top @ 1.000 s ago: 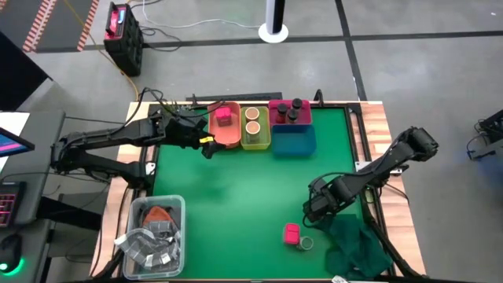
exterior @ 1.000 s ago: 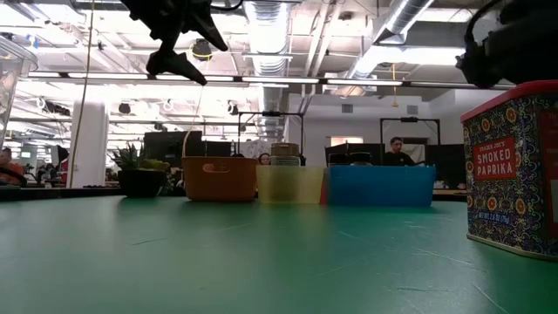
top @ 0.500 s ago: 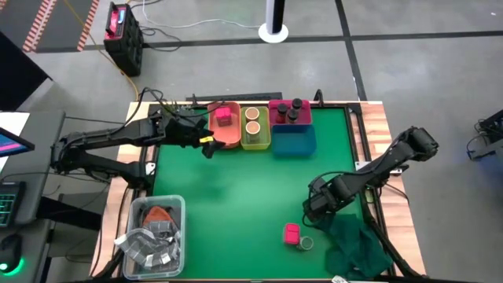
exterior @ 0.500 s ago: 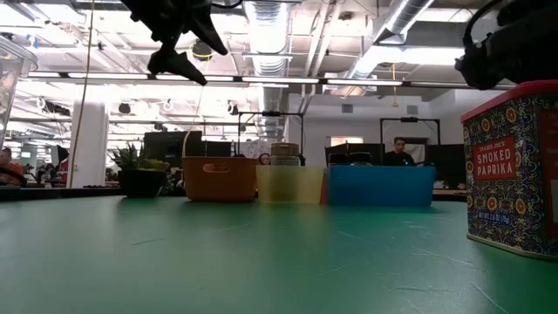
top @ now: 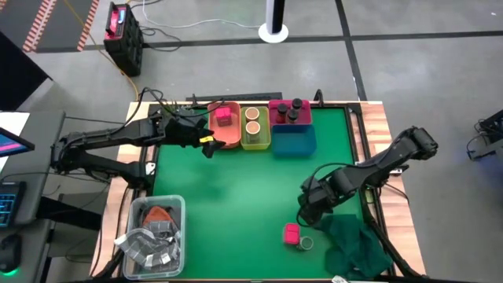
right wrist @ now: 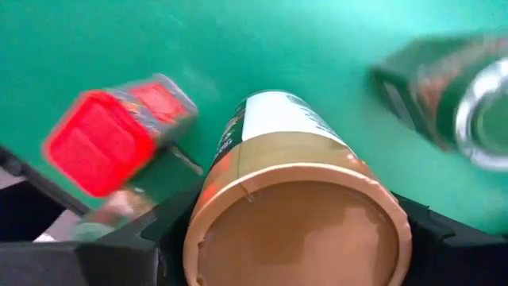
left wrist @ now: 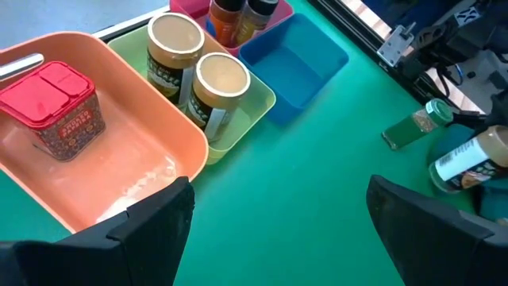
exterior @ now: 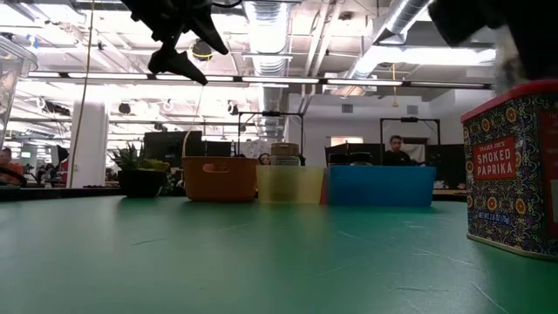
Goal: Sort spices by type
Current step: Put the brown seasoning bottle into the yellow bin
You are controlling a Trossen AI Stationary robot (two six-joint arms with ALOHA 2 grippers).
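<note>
Right gripper [top: 312,206], lower right of high view, is clamped on a tan-topped jar [right wrist: 294,206]; jar fills the right wrist view, its lid's near edge cut off. Blurred pink cube box [right wrist: 111,131] and green-capped jar [right wrist: 444,87] lie just beyond. Left gripper [top: 206,145], fingers spread w/ nothing between, hovers upper left beside orange bin [top: 233,137]. In low view, paprika tin [exterior: 513,170] cut off at right edge.
</note>
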